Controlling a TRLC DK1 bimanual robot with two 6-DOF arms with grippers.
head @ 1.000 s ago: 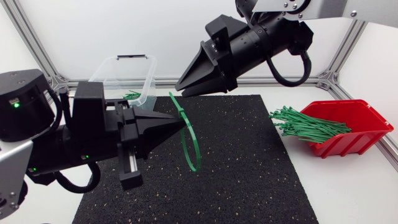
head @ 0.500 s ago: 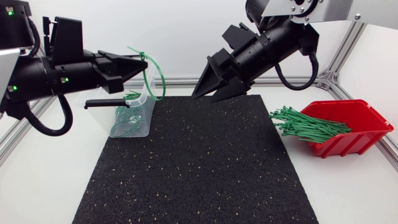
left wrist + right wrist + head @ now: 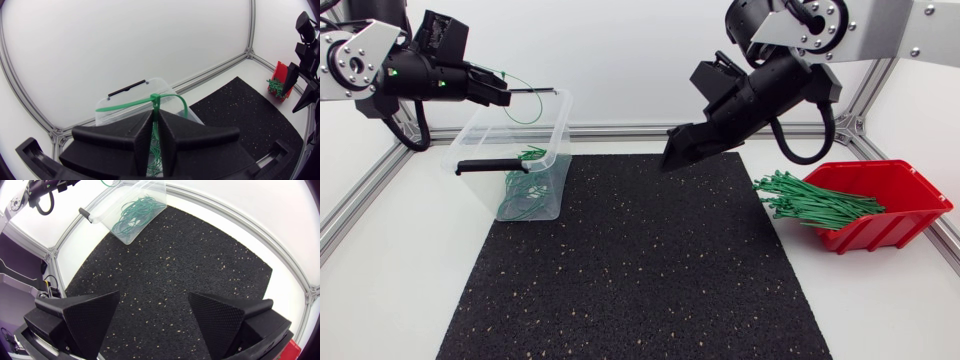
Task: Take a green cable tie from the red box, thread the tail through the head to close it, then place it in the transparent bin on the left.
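Tie, green, closed loop, pinched in my left hand over bin, my right hand wide and empty above mat, more ties heaped in red box on counter

The mat in the middle of the frame is black, with small pale speckles all over. The surface around it is plain white. At the right the box is bright red, and the bundle of ties in it is green. At the upper left the bin is clear with black handles, and the loose ties inside are green. The left claw and the right claw are matte black. The looped tie at the left claw is green. The left arm and the right arm are silver-grey with black joints.
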